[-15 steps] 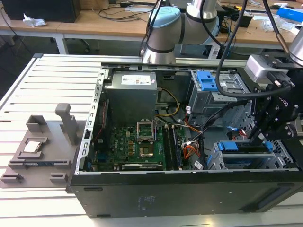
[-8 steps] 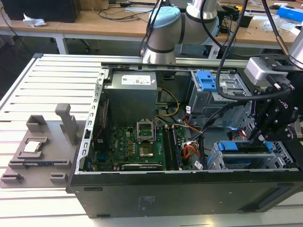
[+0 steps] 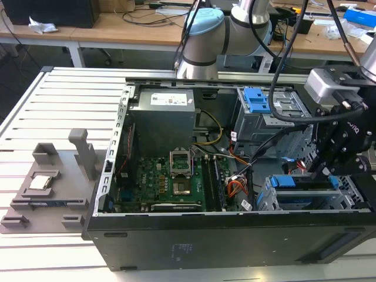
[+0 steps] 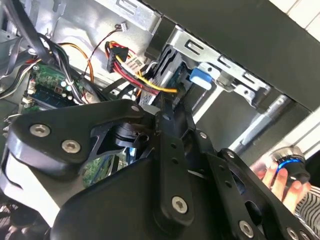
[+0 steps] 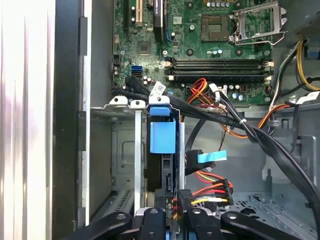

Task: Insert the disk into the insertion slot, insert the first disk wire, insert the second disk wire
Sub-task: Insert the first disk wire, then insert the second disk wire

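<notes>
The disk [image 3: 299, 183] sits on edge inside the insertion slot [image 3: 267, 197], the low grey cage at the case's front corner on the exterior view's right. Its blue carrier tab [image 5: 162, 137] faces the first wrist camera, and the cage's metal wall [image 5: 125, 150] runs beside it. My gripper [image 3: 320, 173] hangs right over the disk's end. In both wrist views its fingers [image 5: 150, 216] close on a black connector [image 5: 174, 199] with red, yellow and orange wires [image 5: 212, 192], held against the disk's edge. A second black connector with a light blue tag [image 5: 202, 159] lies beside the disk.
A taller grey cage with a blue latch [image 3: 258, 103] stands behind the slot. Black cable bundles [image 5: 260, 137] cross above the motherboard [image 3: 170, 182]. A grey fixture [image 3: 44, 188] rests on the slatted table. A person's hand [image 4: 280, 175] shows beyond the case.
</notes>
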`<state>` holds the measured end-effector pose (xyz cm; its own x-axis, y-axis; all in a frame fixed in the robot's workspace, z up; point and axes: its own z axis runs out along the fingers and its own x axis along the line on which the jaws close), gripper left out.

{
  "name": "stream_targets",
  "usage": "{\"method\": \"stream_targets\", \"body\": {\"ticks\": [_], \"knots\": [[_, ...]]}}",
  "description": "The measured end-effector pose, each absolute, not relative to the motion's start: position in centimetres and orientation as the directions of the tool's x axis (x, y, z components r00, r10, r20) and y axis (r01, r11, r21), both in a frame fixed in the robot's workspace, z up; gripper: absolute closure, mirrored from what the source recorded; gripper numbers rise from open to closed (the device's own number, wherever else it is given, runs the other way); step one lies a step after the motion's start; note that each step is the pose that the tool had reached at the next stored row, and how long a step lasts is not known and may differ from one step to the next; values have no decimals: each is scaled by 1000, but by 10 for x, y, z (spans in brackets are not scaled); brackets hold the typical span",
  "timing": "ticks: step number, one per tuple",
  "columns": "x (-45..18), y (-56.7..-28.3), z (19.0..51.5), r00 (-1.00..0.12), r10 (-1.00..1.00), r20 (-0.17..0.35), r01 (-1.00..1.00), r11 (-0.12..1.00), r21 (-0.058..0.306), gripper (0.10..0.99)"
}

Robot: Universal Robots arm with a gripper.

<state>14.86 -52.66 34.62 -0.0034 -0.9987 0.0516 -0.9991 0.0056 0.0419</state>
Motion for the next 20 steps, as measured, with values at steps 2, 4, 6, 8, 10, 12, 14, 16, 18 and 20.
{"method": "stream_targets", "body": {"ticks": [2, 4, 6, 8, 10, 12, 14, 16, 18, 20], "knots": [[149, -527, 357, -3, -999, 52, -999, 6, 42, 843], [149, -526, 366, -3, -999, 52, -999, 6, 42, 843], [149, -525, 370, -3, -999, 52, -999, 6, 42, 843], [149, -524, 373, -3, -999, 52, -999, 6, 42, 925], [149, -523, 374, -3, -999, 52, -999, 6, 42, 980], [149, -522, 375, -3, -999, 51, -999, 6, 42, 980], [149, -522, 375, -3, -999, 52, -999, 6, 42, 980], [149, -522, 375, -3, -999, 52, -999, 6, 42, 980], [149, -522, 375, -3, -999, 52, -999, 6, 42, 980], [149, -522, 375, -3, -999, 52, -999, 6, 42, 980]]}}
